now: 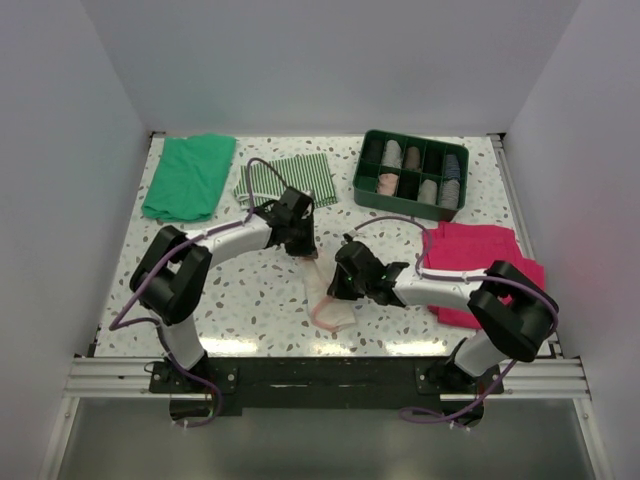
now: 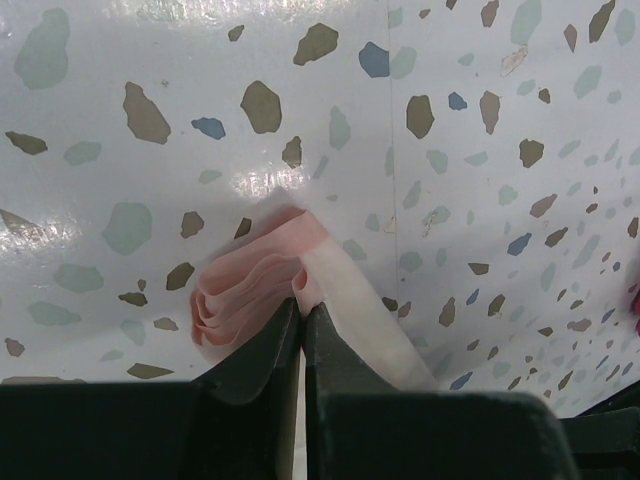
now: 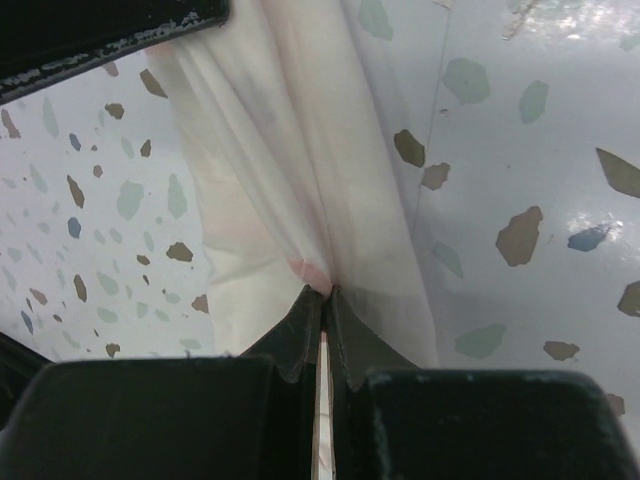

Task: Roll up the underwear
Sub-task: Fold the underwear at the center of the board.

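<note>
Right gripper (image 1: 338, 287), nearest in the top view and just below centre, has its jaws closed on a fold of the underwear (image 1: 328, 305). In its wrist view, pale fabric fans away from the pinch toward the top of the frame. The underwear lies on the speckled table (image 1: 230, 290) as a narrow pale pink strip between the two grippers. Its long axis runs from lower centre up and slightly left. At that far end the left gripper (image 1: 306, 252) clamps the bunched, layered pink folds. Farther back, a magenta cloth (image 1: 470, 255) lies at right, a green tray (image 1: 365, 190) at upper right, and a striped cloth (image 1: 285, 180) and a green cloth (image 1: 188, 175) at upper left.
</note>
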`<state>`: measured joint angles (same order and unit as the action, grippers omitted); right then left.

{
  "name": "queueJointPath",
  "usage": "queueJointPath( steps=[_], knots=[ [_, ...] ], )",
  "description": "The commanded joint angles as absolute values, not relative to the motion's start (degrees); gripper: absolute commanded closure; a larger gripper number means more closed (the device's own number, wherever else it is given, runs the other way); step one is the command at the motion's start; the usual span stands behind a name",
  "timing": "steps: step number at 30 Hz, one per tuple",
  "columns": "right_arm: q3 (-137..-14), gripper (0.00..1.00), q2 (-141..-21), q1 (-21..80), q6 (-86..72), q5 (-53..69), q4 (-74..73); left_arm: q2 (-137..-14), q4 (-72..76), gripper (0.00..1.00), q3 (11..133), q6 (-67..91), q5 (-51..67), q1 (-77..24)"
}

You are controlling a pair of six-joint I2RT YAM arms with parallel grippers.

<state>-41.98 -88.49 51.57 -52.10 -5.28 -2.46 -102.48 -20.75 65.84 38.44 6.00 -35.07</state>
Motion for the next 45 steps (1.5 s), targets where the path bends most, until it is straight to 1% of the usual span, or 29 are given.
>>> queueJointPath(
  steps=[1, 9, 15, 18, 19, 21, 24, 25, 26, 27, 28, 29, 32, 35, 36, 39, 42, 43, 45],
  knots=[
    [-39.73, 1.00, -84.82, 51.50, -55.28, -9.23, -2.72, -102.22, -18.64, 1.00, 69.34, 38.85, 4.30, -34.89],
    [-39.64, 0.98, -85.25, 51.59, -56.69, -10.46, -3.51, -104.15, -18.46, 0.98, 70.58, 38.50, 5.18, -34.98],
    [-39.29, 0.97, -85.87, 51.59, -58.97, -14.50, -5.36, -105.82, -16.88, 0.94, 71.01, 37.79, 5.97, -35.07],
    [-39.02, 0.91, -86.39, 51.59, -60.12, -14.94, -5.01, -106.35, -15.82, 0.91, 71.37, 37.36, 6.85, -35.07],
    [-39.02, 0.91, -86.74, 51.59, -60.20, -14.85, -5.01, -106.43, -15.73, 0.90, 71.54, 37.35, 7.03, -35.07],
    [-39.02, 0.87, -87.01, 51.50, -60.29, -14.50, -4.66, -106.17, -14.51, 0.87, 71.37, 36.91, 7.99, -35.07],
    [-38.85, 0.84, -87.28, 51.59, -60.38, -14.15, -4.22, -105.91, -13.54, 0.81, 71.63, 36.65, 8.88, -35.07],
    [-38.76, 0.76, -87.19, 51.59, -60.38, -14.41, -4.31, -105.82, -13.62, 0.78, 72.07, 36.65, 9.14, -35.07],
    [-38.59, 0.75, -86.67, 51.50, -60.38, -14.41, -4.22, -105.82, -13.88, 0.73, 72.24, 36.56, 9.05, -35.07],
    [-38.32, 0.75, -86.31, 51.59, -60.29, -14.50, -4.13, -105.65, -14.15, 0.72, 72.33, 36.48, 9.14, -35.07],
    [-38.15, 0.75, -85.96, 51.59, -60.38, -15.11, -4.22, -105.47, -14.06, 0.68, 72.33, 36.39, 9.14, -35.07],
    [-37.97, 0.75, -84.91, 51.50, -60.47, -15.38, -4.31, -105.38, -14.06, 0.63, 72.33, 36.21, 8.88, -35.07],
    [-36.74, 0.74, -82.54, 51.59, -60.90, -16.96, -4.57, -105.56, -14.94, 0.55, 72.86, 36.04, 8.79, -35.07],
    [-34.90, 0.73, -77.36, 51.59, -61.34, -19.84, -5.18, -105.29, -15.47, 0.53, 73.39, 35.95, 8.53, -35.07],
    [-34.20, 0.73, -73.78, 51.59, -61.52, -20.82, -6.66, -104.68, -15.90, 0.53, 73.56, 35.86, 8.44, -35.07],
    [-34.10, 0.73, -68.92, 51.59, -60.65, -24.51, -9.74, -101.87, -16.43, 0.52, 73.39, 35.95, 7.21, -34.98],
    [-37.60, 0.77, -66.36, 51.59, -56.88, -25.75, -12.64, -98.97, -17.22, 0.50, 72.95, 35.60, 6.24, -35.07],
    [-39.36, 0.85, -67.75, 51.42, -54.95, -25.66, -13.87, -98.53, -17.40, 0.50, 72.17, 35.33, 6.15, -34.98],
    [-44.70, 0.91, -70.56, 51.15, -52.92, -23.92, -16.86, -96.42, -17.40, 0.50, 70.41, 35.42, 5.72, -35.07]
  ],
)
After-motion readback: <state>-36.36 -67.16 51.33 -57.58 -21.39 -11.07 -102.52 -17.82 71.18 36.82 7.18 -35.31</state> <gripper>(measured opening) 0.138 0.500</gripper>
